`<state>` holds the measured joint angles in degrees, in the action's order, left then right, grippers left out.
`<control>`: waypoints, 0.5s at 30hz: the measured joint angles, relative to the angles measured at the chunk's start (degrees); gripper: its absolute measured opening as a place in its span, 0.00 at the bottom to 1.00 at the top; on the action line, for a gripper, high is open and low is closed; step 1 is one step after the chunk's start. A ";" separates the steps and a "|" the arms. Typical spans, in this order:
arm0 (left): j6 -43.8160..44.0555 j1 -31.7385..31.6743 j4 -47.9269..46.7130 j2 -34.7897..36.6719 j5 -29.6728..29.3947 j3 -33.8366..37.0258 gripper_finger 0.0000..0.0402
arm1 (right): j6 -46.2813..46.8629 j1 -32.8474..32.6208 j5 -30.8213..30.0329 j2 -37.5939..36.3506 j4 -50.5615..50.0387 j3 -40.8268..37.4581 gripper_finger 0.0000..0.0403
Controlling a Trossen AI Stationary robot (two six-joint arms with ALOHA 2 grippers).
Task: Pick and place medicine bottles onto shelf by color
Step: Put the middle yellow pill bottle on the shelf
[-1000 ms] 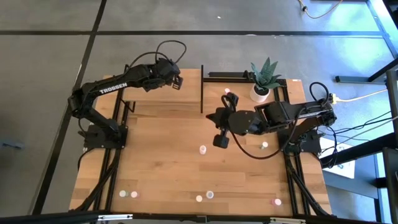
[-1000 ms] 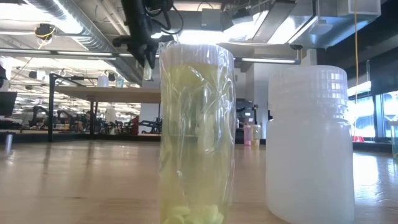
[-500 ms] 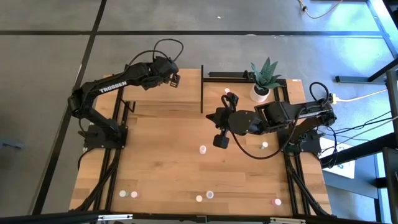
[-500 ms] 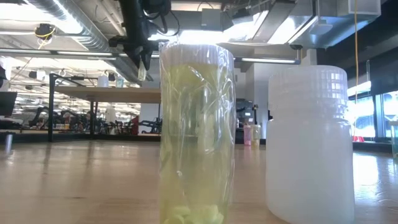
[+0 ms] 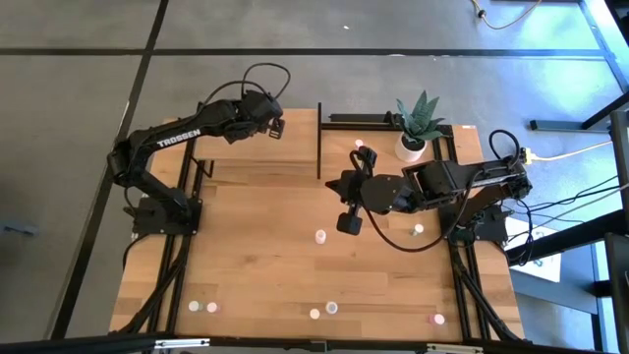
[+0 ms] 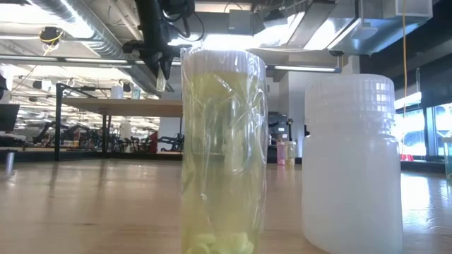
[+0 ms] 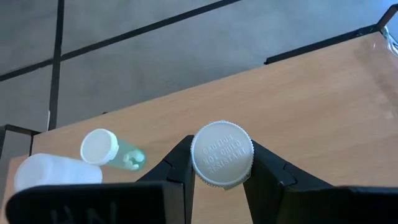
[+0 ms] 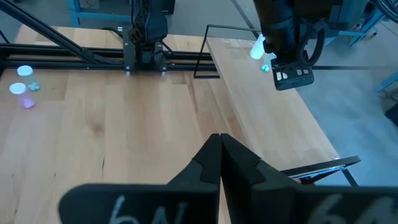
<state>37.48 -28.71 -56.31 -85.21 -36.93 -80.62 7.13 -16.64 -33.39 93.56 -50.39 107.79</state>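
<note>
Tabletop (image 5: pixel 265 246): pale wood, jointed planks, smooth, low satin sheen with reflections in the low view. Shelf (image 7: pixel 323 106) at the far edge: same light wood, matt, visible grain. Frame posts (image 8: pixel 205 50): thin black metal, matt. Left gripper (image 7: pixel 222 180) fingers (image 7: pixel 177 171): dark matt plastic, closed on a clear bottle (image 7: pixel 222 154) whose plastic cap was ribbed at the rim with embossed lettering. Yellow-green bottle (image 6: pixel 224 152): translucent glossy plastic. White jar (image 6: pixel 352 166): frosted ribbed plastic. Right gripper (image 8: pixel 219 149): dark, matt, closed.
</note>
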 joint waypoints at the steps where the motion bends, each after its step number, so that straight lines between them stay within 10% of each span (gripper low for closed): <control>1: 0.02 0.02 0.01 0.00 -0.02 0.00 0.22 | 0.03 0.00 0.00 0.00 0.00 0.00 0.02; 15: 3.07 3.01 0.42 0.02 -2.62 0.00 0.22 | -0.10 0.00 0.00 0.00 0.00 0.00 0.02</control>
<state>40.55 -25.70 -55.90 -85.19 -39.55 -80.62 7.03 -16.64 -33.39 93.56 -50.39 107.79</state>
